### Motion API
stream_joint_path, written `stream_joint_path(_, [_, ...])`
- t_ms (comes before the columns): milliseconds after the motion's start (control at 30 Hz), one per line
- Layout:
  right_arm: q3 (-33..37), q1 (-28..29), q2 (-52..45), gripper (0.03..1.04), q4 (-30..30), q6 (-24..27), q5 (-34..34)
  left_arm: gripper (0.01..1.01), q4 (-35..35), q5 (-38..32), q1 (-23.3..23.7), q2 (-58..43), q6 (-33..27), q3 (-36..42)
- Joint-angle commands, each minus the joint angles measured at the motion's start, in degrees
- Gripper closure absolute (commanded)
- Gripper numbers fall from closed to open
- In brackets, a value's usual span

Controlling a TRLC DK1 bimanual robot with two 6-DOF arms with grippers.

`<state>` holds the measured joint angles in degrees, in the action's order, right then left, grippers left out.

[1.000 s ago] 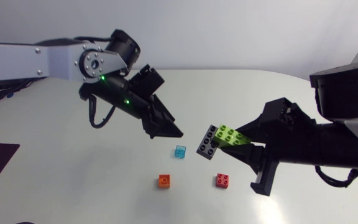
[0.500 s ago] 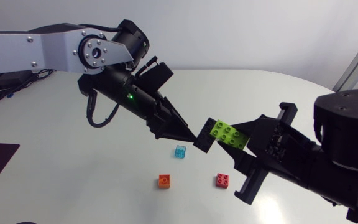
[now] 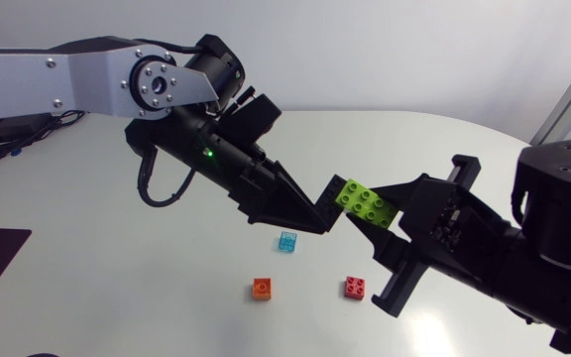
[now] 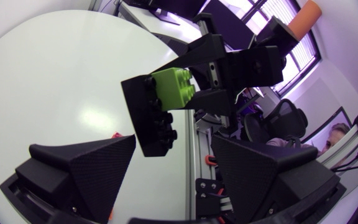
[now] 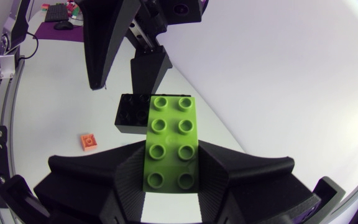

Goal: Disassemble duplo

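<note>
The right claw clamps the green brick, its attached black brick jutting just ahead of the left claw's spread fingers.

My left gripper and right gripper are matte black, my left arm silver-grey with black joints, the table white, and there are a black brick, a lime-green brick, a translucent pale-blue brick, an orange brick and a red brick, all plain.

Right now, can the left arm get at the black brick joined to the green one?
Probably yes. The black brick sticks out clear of the right gripper, which is shut only on the green brick, and the left gripper has its open fingers either side of it.
</note>
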<state>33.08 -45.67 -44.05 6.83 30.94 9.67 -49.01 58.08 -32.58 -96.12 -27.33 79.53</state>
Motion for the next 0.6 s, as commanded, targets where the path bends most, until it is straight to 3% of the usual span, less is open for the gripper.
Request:
stream_joint_path(0, [-1.44,-0.82,1.6,0.89,-1.64,-0.7,1.05,0.192,-0.73,3.35,-0.12,-0.3,0.09,0.98])
stream_joint_path(200, [-1.18,-1.09,3.27,0.89,-2.44,-0.97,1.93,0.225,-0.29,7.39,0.59,-1.0,-1.32,0.98])
stream_joint_path(467, [-1.18,-2.23,3.71,0.89,-2.26,-1.58,2.28,0.425,-0.2,9.42,0.76,-1.71,-1.94,1.77])
stream_joint_path(567, [-1.09,-2.85,3.54,0.89,-2.08,-1.85,2.28,0.441,-0.2,9.42,1.03,-3.02,-1.94,2.39])
